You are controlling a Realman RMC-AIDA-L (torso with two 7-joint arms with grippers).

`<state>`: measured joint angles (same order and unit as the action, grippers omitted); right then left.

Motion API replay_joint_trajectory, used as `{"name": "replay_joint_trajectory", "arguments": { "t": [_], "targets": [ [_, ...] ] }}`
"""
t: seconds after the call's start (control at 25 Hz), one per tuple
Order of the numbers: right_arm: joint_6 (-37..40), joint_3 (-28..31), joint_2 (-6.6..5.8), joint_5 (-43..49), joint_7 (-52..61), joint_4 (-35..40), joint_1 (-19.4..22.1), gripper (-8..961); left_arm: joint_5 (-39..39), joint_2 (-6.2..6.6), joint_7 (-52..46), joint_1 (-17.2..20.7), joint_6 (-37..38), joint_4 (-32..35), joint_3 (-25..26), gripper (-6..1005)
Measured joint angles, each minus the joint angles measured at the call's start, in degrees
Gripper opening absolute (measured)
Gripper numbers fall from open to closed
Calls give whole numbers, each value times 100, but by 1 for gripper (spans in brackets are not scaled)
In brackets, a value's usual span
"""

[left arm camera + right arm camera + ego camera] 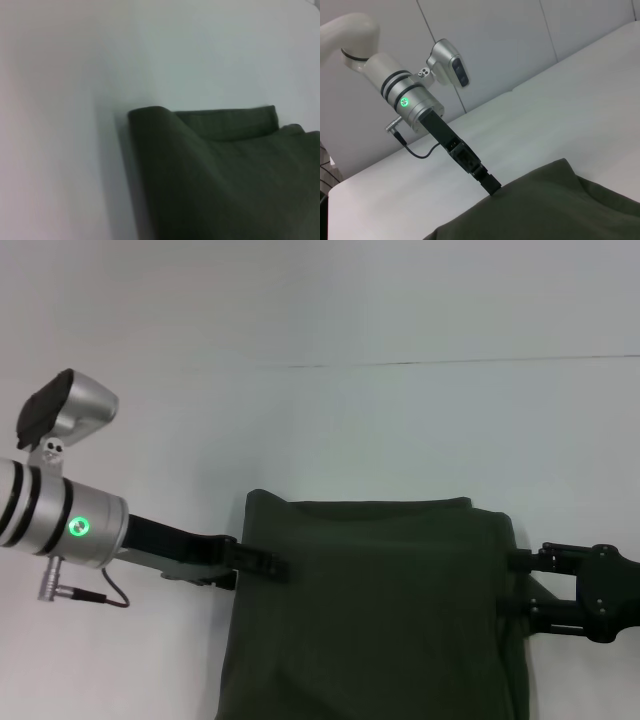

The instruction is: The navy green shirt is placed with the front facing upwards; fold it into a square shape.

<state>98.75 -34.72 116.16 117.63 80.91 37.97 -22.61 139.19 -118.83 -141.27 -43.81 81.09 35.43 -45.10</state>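
Shows a large dark olive-green cotton shirt (380,610) lying flat on a plain white worktop (400,430), with only plain green cloth facing up and no print, neck or sleeve visible. Looks already gathered into a broad block: straight far edge, straight side edges, near part running out of the head view. Reveals in the left wrist view a doubled layer along that far edge, one corner rolled over in a soft hump, so reads as at least one fold laid. Judged partly done: still needs a further fold of the near length to make a square, plus smoothing of the raised far-left corner and the faint creases across the middle.

Finds the black left gripper (275,565) touching the shirt's left edge near the far corner; cannot tell whether it is parted or clamped on cloth. Finds the black right gripper (515,585) hovering above the shirt's right edge, its two fingers (522,561) spread apart, with nothing visibly pinched between them.

Beyond the shirt, offers only bare matte white surface, ending at a thin dark seam (450,362) past the far edge. Behind that, rises a pale panelled wall (300,300), plain and unmarked.
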Motion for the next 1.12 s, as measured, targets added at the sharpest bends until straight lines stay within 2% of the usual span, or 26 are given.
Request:
{"name": "replay_joint_trajectory", "arguments": {
  "t": [0.28,0.6,1.04,1.12],
  "targets": [
    [-3,0,-8,0,-3,0,-23,749,-1,-97,53,-99,-34,-16,-7,859],
    [-4,0,2,-1,-5,0,-24,749,-7,-102,73,-227,-247,-308,-8,836],
    [-4,0,7,-4,41,0,-42,749,-89,-133,257,-145,-298,-158,58,804],
    [-3,0,5,-4,42,0,-46,749,-89,-137,258,-145,-304,-165,56,726]
  ]
}}
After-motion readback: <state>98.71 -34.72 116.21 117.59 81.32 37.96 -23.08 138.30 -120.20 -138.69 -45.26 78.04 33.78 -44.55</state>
